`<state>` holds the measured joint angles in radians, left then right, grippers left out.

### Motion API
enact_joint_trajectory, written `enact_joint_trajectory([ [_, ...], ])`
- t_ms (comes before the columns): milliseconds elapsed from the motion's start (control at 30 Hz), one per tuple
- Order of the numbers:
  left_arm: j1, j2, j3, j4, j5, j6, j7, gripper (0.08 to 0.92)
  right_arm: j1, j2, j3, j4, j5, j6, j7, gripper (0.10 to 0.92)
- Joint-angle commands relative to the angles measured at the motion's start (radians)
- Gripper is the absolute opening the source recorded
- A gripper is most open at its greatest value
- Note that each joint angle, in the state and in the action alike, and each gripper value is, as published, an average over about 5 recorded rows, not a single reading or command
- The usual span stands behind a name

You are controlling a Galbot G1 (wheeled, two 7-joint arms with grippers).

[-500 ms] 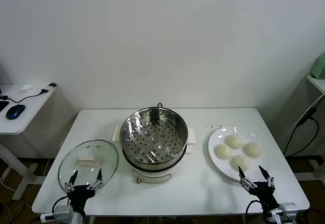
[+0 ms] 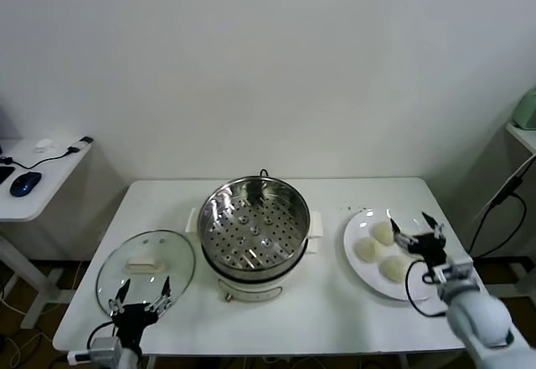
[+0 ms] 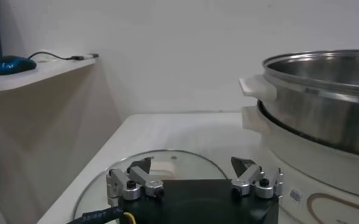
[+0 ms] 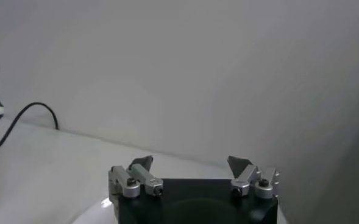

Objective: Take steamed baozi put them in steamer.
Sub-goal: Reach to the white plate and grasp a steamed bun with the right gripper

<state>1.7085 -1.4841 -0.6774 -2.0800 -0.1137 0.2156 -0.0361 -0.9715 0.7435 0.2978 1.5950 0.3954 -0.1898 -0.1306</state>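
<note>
The steamer [image 2: 254,227], a shiny steel pot with a perforated floor on a white base, stands mid-table with nothing in it; its side also shows in the left wrist view [image 3: 325,115]. Four steamed baozi [image 2: 383,232] [image 2: 367,250] [image 2: 393,268] lie on a white plate [image 2: 356,269] to its right. My right gripper [image 2: 411,222] hovers open over the plate's right part, just right of the visible buns, and hides what lies beneath it. Nothing is between its fingers in its own view [image 4: 190,162]. My left gripper [image 2: 141,289] [image 3: 192,163] waits open and empty at the table's front left.
A flat glass lid [image 2: 145,266] with a white knob lies left of the steamer, under the left gripper's fingertips. The steamer's black cable [image 4: 27,115] runs along the table's back. A side table with a blue mouse [image 2: 25,183] stands far left.
My right arm has swung from the table's front edge up and back over the plate, now covering its right part. The left arm, steamer and lid have not moved.
</note>
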Motion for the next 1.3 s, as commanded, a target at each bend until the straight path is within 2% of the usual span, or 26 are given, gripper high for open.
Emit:
enact_joint_trajectory([
  [33, -0.001, 0.002, -0.001, 0.007, 0.000, 0.001, 0.001, 0.823, 0.644, -0.324, -0.556, -0.262, -0.076, -0.006, -0.521, 0.823],
  [100, -0.002, 0.002, 0.000, 0.008, 0.002, 0.001, 0.002, 0.823, 0.798, -0.350, -0.720, -0.311, -0.095, 0.061, -0.728, 0.823],
  [200, 0.001, 0.000, 0.000, 0.011, 0.003, 0.000, 0.002, 0.823, 1.015, -0.357, -0.957, -0.378, -0.127, 0.162, -0.964, 0.823],
  [300, 0.004, 0.000, 0.002, 0.017, 0.005, -0.004, 0.002, 0.823, 1.198, -0.337, -1.178, -0.433, -0.179, 0.228, -1.100, 0.823],
  [400, 0.004, 0.000, 0.004, 0.023, 0.006, -0.008, 0.002, 0.823, 1.348, -0.292, -1.370, -0.491, -0.204, 0.259, -1.160, 0.823],
  [700, 0.000, -0.001, 0.004, 0.033, 0.005, -0.011, 0.004, 0.823, 1.411, -0.125, -1.560, -0.580, -0.209, 0.184, -1.111, 0.823],
  [1033, -0.004, 0.000, -0.003, 0.040, 0.006, -0.012, 0.006, 0.823, 1.279, 0.077, -1.474, -0.746, -0.251, 0.136, -1.026, 0.823],
  [1300, 0.000, -0.001, -0.006, 0.043, 0.005, -0.017, 0.006, 0.823, 1.173, 0.139, -1.396, -0.823, -0.301, 0.135, -1.012, 0.823],
])
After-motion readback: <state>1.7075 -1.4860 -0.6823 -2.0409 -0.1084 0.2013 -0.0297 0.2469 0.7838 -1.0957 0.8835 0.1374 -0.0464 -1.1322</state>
